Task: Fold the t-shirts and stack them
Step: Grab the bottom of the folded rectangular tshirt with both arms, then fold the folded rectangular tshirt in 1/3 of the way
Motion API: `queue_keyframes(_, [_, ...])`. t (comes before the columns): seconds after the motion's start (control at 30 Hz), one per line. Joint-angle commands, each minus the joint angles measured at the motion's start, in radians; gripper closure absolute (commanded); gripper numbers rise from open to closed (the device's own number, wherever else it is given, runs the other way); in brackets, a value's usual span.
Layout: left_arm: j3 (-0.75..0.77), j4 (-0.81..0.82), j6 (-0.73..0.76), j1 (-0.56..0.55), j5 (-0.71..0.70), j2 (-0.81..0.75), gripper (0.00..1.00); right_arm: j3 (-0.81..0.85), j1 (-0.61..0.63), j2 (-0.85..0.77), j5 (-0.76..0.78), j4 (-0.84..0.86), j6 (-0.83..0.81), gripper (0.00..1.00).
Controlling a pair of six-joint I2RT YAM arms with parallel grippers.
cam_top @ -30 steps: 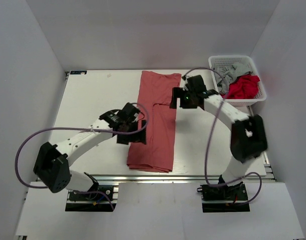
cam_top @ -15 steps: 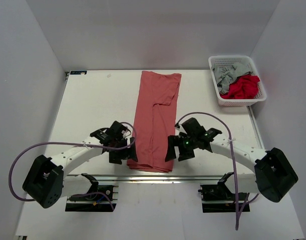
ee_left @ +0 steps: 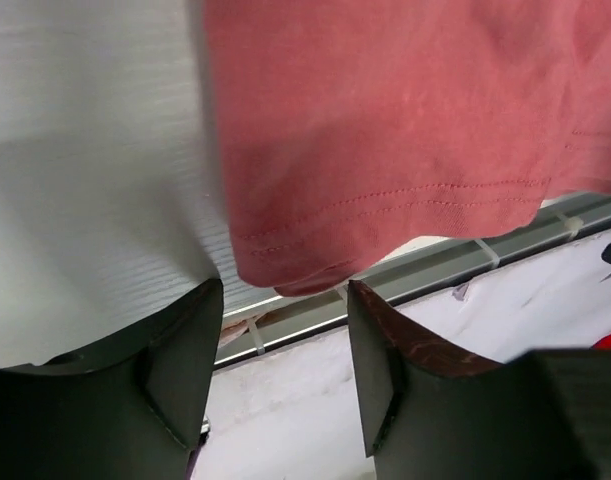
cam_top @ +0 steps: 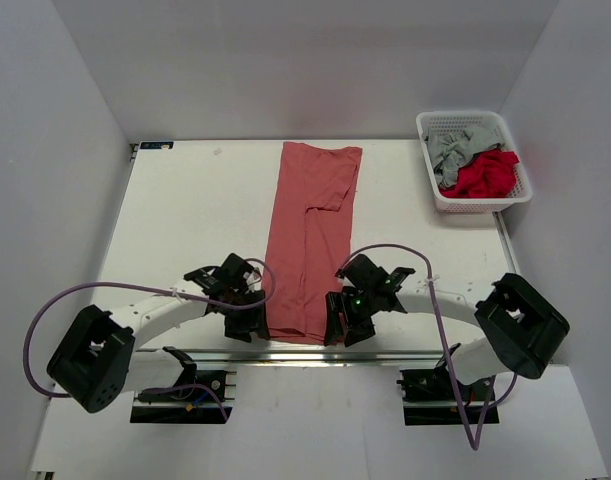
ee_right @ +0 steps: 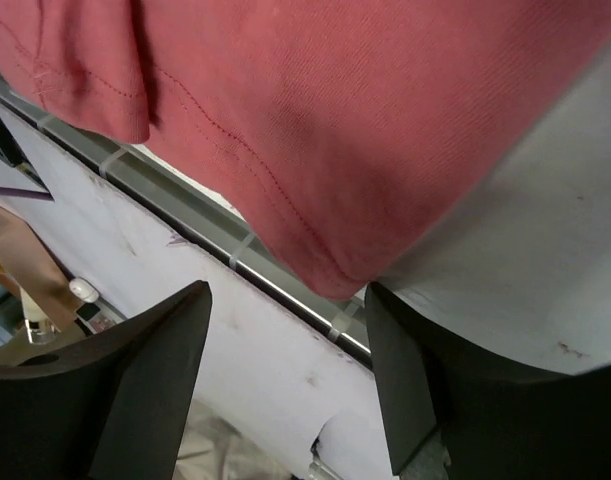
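Surface: white flat table (cam_top: 185, 215), seen from above, with both arm bases at its 6 o'clock edge.
Main garment: muted salmon-red soft cloth t-shirt (cam_top: 310, 240), folded into a long narrow strip. It lies flat down the middle of the table from 12 o'clock to 6 o'clock, and its near hem reaches the table's 6 o'clock edge.
Sleeve: a folded flap shows on the strip's 3 o'clock side, in the half toward 12 o'clock.
Left arm: black two-finger left hand (cam_top: 257, 324) at the strip's 7 o'clock corner. The fingers are parted, and the stitched hem corner lies in the gap between their tips, unclamped.
Right arm: black two-finger right hand (cam_top: 334, 326) at the strip's 5 o'clock corner. The fingers are likewise parted, with that corner between the tips.
Container: white plastic mesh basket (cam_top: 465, 114) at the table's 2 o'clock corner, well apart from the strip.
Contents: crumpled grey cloth t-shirt (cam_top: 453, 146) toward the basket's 11 o'clock side. A brighter red cloth t-shirt (cam_top: 487, 176) lies toward 5 o'clock, touching it.
Wiring: purple cables (cam_top: 45, 300) loop beside each arm.
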Motion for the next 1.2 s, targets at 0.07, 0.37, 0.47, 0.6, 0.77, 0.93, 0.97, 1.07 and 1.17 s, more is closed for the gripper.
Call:
queue_keyframes(0.07, [-0.011,0.034,0.028,-0.003,0.027,0.024,0.39,0.032,0.019,0.039,0.035,0.017,0.017,0.34])
queue_keyframes(0.37, [0.041,0.06,0.047,-0.003,0.027,0.093,0.68,0.098,0.018,0.105,0.077,-0.02,-0.014,0.61])
queue_keyframes(0.47, [0.082,0.049,0.047,-0.003,0.027,0.093,0.95,0.127,0.016,0.105,0.133,-0.058,-0.031,0.89])
queue_keyframes(0.6, [0.154,0.049,0.056,-0.003,0.027,0.064,1.0,0.182,0.015,0.062,0.221,-0.107,-0.048,1.0])
queue_keyframes(0.77, [0.262,0.072,0.074,0.006,0.006,0.074,1.0,0.243,0.007,0.03,0.301,-0.118,-0.069,1.0])
queue_keyframes(0.93, [0.406,-0.015,0.088,0.016,-0.121,0.148,1.0,0.348,-0.025,0.059,0.49,-0.175,-0.086,1.0])
queue_keyframes(0.97, [0.449,-0.015,0.1,0.016,-0.122,0.165,1.0,0.372,-0.033,0.062,0.507,-0.179,-0.104,1.0])
queue_keyframes(1.07, [0.556,-0.015,0.125,0.025,-0.171,0.257,1.0,0.441,-0.076,0.094,0.587,-0.202,-0.17,1.0])
queue_keyframes(1.17, [0.677,-0.056,0.136,0.036,-0.247,0.338,1.0,0.55,-0.119,0.134,0.608,-0.215,-0.239,1.0])
